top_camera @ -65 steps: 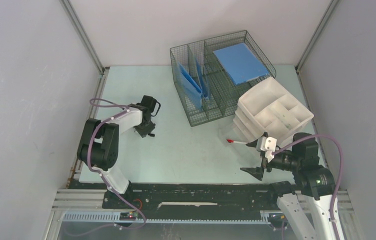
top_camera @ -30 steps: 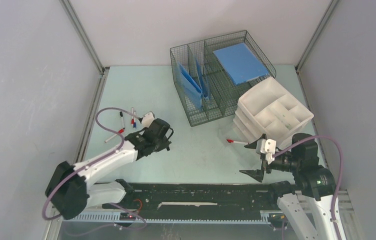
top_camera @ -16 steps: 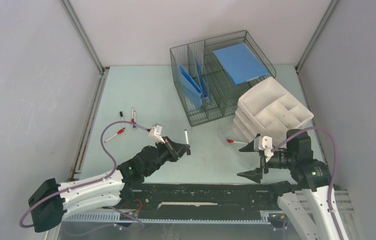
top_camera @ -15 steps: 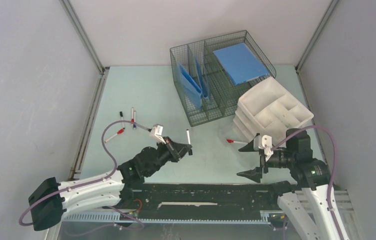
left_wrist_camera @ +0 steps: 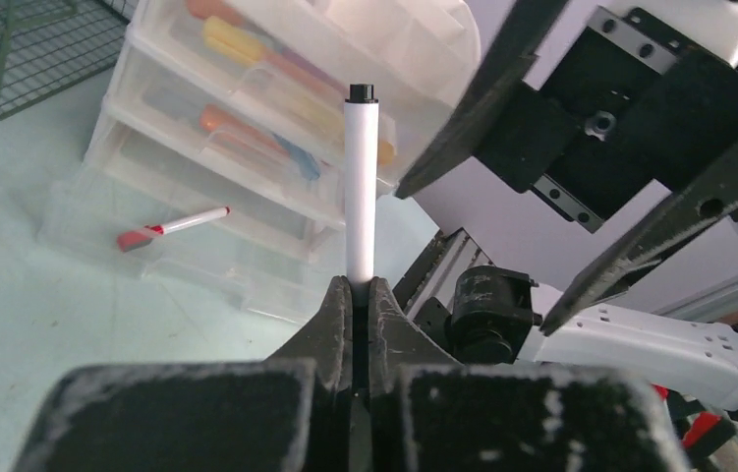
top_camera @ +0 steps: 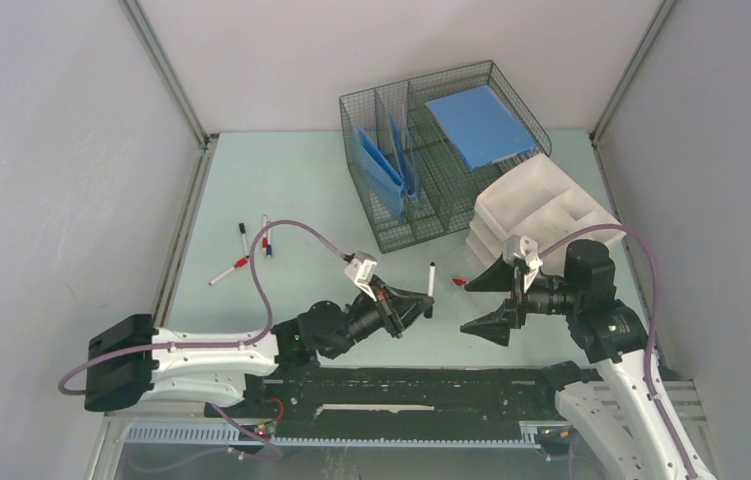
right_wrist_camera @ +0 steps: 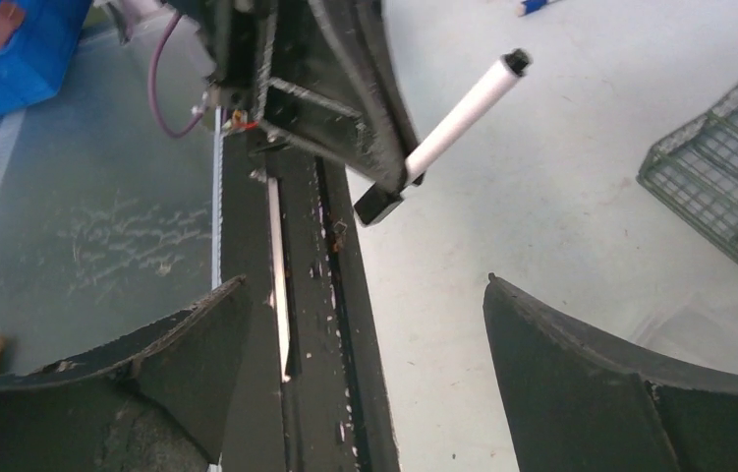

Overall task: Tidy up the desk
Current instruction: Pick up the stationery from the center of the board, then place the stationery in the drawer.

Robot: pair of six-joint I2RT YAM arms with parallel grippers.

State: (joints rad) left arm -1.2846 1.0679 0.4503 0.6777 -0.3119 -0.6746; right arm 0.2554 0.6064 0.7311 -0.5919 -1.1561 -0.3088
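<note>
My left gripper (top_camera: pixel 423 307) is shut on a white marker with a black end (top_camera: pixel 431 279), held upright above the pale mint-green desk (top_camera: pixel 301 190); the marker also shows in the left wrist view (left_wrist_camera: pixel 359 187) and the right wrist view (right_wrist_camera: pixel 463 113). My right gripper (top_camera: pixel 479 300) is wide open and empty, facing the marker a short way to its left. A red-capped marker (top_camera: pixel 459 283) lies by the white drawer organizer (top_camera: pixel 541 215). Four more markers (top_camera: pixel 246 250) lie at the desk's left.
A wire mesh basket (top_camera: pixel 431 150) with blue folders (top_camera: pixel 476 122) stands at the back. The black rail (top_camera: pixel 401 385) runs along the near edge. Grey walls close in on both sides.
My left arm has swung from the left toward the centre, carrying the white marker picked from the group there. My right gripper has turned slightly to face it.
</note>
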